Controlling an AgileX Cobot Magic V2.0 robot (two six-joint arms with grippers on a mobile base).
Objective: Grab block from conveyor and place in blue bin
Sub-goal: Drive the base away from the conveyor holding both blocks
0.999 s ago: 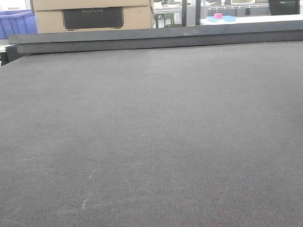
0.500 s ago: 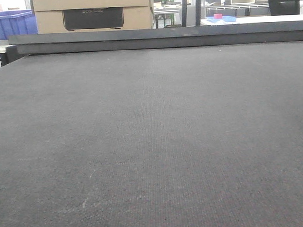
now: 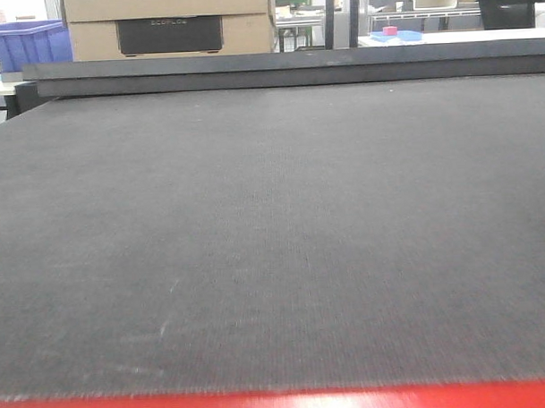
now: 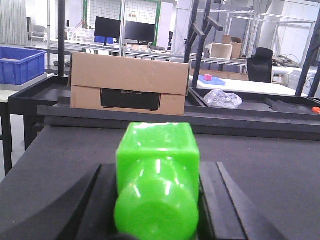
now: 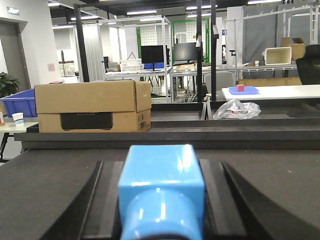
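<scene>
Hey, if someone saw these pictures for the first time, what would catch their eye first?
The bright green block fills the left wrist view, clamped in the left gripper over the conveyor. The right wrist view mirrors it: a light blue block in the right gripper. The front view is nearly all dark grey conveyor, with a red strip along the picture's bottom edge.

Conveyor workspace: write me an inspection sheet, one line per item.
Surface: conveyor, dark grey belt, faint pale scuffs; red strip at near edge.
Job's things: green block in the left claw; blue bin beyond the belt, far left.
Clutter: cardboard box and plastic bag behind the rail.
Grippers: left claw shut on green block; right claw shut on blue block.
Cables: nothing seen.
Surroundings: monitors; pink block on blue tray on white table.
</scene>
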